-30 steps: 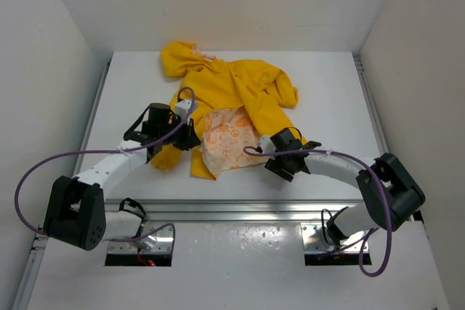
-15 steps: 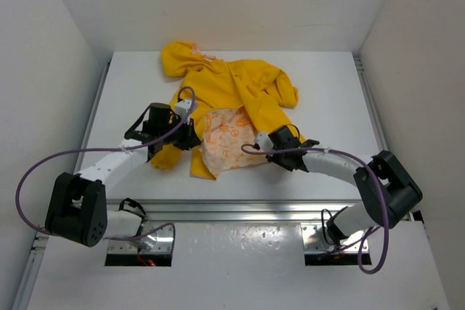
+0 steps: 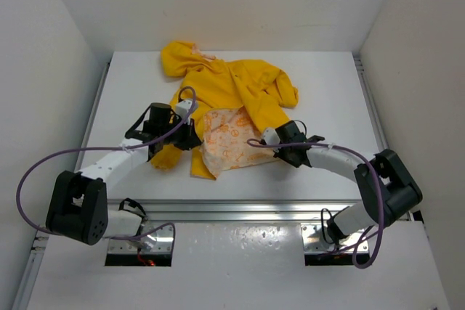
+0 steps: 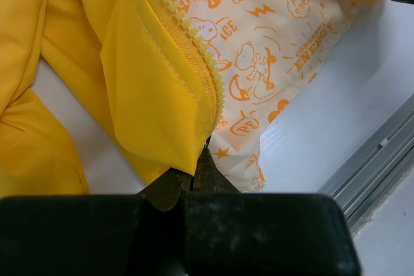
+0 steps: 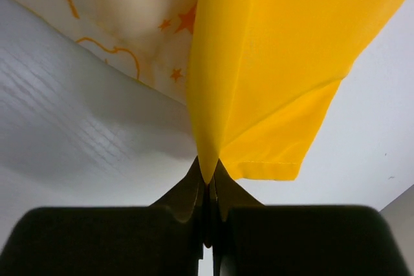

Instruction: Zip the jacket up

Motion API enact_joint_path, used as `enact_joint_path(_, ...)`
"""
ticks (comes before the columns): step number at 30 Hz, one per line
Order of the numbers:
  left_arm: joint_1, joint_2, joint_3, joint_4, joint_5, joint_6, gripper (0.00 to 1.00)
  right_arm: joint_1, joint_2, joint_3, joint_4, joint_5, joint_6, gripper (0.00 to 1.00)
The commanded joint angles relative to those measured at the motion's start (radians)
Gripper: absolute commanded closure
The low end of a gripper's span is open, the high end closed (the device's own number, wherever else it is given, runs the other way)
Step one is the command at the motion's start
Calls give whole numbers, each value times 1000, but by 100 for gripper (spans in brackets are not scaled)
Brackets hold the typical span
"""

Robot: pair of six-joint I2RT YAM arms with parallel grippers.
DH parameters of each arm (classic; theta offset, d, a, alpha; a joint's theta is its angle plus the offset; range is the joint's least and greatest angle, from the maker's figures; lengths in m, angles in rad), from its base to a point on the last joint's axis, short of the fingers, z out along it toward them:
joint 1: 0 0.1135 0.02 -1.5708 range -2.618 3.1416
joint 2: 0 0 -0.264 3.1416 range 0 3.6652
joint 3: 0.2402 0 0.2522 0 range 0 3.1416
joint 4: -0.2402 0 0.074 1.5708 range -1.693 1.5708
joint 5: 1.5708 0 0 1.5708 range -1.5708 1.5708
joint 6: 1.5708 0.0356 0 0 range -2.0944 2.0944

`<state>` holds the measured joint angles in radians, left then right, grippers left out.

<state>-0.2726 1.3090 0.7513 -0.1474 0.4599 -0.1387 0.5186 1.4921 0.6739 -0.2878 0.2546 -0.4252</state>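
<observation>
The yellow jacket (image 3: 232, 88) lies open on the white table, hood at the back and its cream, orange-printed lining (image 3: 231, 134) facing up. My left gripper (image 3: 190, 139) is shut on the jacket's left front edge. In the left wrist view the gripper (image 4: 197, 159) pinches the yellow panel (image 4: 149, 82) just below the zipper teeth (image 4: 194, 37). My right gripper (image 3: 288, 136) is at the jacket's right bottom corner. The right wrist view shows this gripper (image 5: 208, 171) shut on a fold of yellow hem (image 5: 278, 63), with lining (image 5: 129, 17) to the left.
A metal rail (image 3: 232, 208) runs along the table's near edge, close behind both wrists, and it shows as a rail (image 4: 381, 153) in the left wrist view. White walls enclose the table on the left, right and back.
My right gripper moved slightly toward the back onto the jacket's bottom corner and closed on the yellow hem. The left gripper has kept its hold and place.
</observation>
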Motion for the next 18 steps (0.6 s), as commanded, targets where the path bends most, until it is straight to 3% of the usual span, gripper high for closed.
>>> enact_joint_path(1,12,-1,40,29,23,10,100,-9,-6,39,-14,-47,-4,100)
enact_joint_path(3,12,-1,40,29,23,10,100,-14,-26,46,-22,-73,6,100)
enact_joint_path(6,21,-14,40,29,69,19,100,-83,-91,88,-104,-239,111,100)
enact_joint_path(11,53,-114,-4,112,301,19,100,-297,-174,188,-162,-797,417,100)
enact_joint_path(15,53,-114,-4,170,440,-62,100,-373,-213,136,197,-1043,942,100)
enact_joint_path(17,53,-102,-23,279,520,-186,100,-381,-188,106,483,-1087,1086,100)
enact_joint_path(18,53,-93,-33,331,551,-297,100,-381,-175,89,556,-1121,1290,100)
